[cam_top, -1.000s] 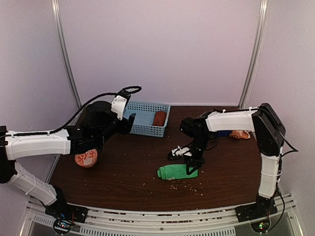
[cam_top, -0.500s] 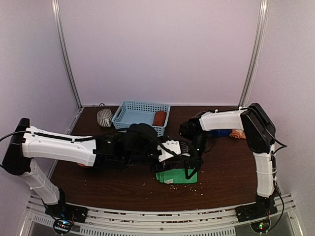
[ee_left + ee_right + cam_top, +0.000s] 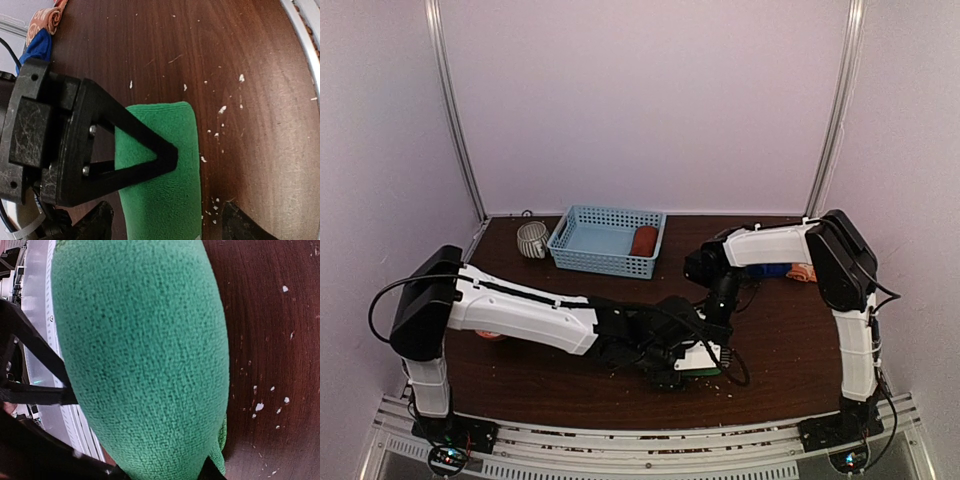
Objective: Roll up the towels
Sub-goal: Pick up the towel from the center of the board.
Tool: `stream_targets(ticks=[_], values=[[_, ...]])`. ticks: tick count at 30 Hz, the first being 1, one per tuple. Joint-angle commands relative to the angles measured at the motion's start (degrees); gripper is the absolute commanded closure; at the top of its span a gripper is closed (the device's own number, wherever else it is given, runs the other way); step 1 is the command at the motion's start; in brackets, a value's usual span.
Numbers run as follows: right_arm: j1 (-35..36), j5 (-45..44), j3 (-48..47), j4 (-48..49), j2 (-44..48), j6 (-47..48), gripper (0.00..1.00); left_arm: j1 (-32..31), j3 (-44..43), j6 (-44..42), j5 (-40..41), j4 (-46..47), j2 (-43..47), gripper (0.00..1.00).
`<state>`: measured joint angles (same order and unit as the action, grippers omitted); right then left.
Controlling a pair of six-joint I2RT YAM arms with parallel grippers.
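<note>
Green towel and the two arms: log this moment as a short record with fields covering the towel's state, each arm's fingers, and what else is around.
towel: green towel, rolled, lying on the dark wooden table
right gripper: fingers look closed on the roll
left gripper: fingers wide apart, one on each side of the roll, not gripping
basket: light blue, at the back, holds a rust-red towel roll
other towels: blue towel and orange patterned towel, far right
mug: left of the basket
table surface: scattered crumbs
</note>
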<state>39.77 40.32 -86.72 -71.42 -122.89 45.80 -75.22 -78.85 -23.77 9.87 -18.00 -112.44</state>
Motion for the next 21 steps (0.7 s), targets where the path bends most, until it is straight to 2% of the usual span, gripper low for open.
stream_targets(ticks=[1, 7, 14, 18, 21], values=[[1.1, -11.69, 4.54, 4.58, -5.79, -1.33, 0.74, -0.01, -3.26, -0.88, 4.99, 0.12, -3.62, 0.24], [1.1, -11.05, 4.59, 4.85, -5.31, -1.33, 0.74, -0.01, -7.0, -0.75, 8.15, -1.45, -8.83, 0.25], [1.1, -9.73, 5.26, 5.04, -4.31, -0.86, 0.73, -0.01, -9.53, 0.62, 11.45, -4.02, -12.87, 0.32], [1.02, -9.02, 4.83, 4.4, -3.35, -0.04, 0.71, -0.01, -10.83, 0.67, 11.45, -6.69, -14.94, 0.45], [0.74, -7.3, 4.64, 2.9, -0.83, 1.38, 0.63, 0.07, -10.48, 0.2, 11.77, -7.29, -15.38, 0.58]])
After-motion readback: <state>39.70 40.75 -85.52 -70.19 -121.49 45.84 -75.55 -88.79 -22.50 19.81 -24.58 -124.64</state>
